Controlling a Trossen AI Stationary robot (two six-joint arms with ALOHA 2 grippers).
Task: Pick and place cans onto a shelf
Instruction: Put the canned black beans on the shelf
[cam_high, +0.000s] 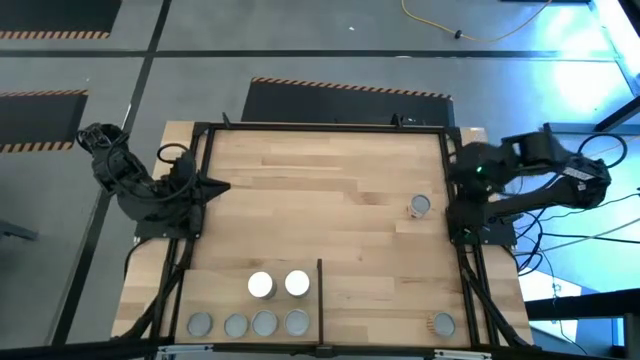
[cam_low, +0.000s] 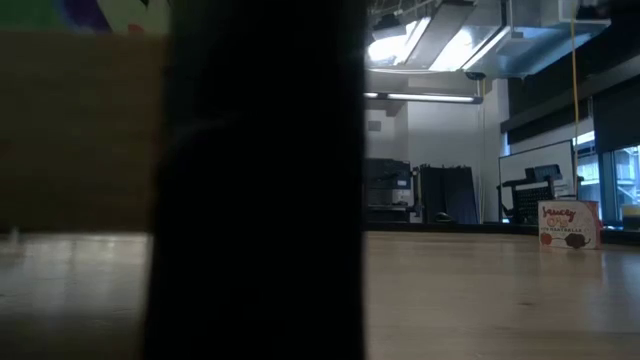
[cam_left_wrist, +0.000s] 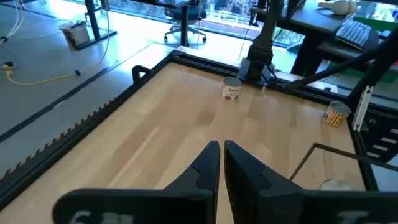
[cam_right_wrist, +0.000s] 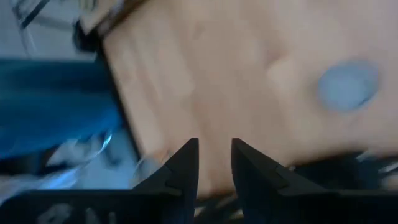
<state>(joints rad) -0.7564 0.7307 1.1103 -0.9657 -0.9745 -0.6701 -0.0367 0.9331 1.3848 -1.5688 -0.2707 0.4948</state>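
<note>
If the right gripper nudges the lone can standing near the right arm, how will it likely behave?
The lone can stands upright on bare board, so a low push would probably slide it; a high one might tip it. Being round, it would likely roll once on its side. Its metal top suggests a stiff body that won't deform under the fingers.
</note>
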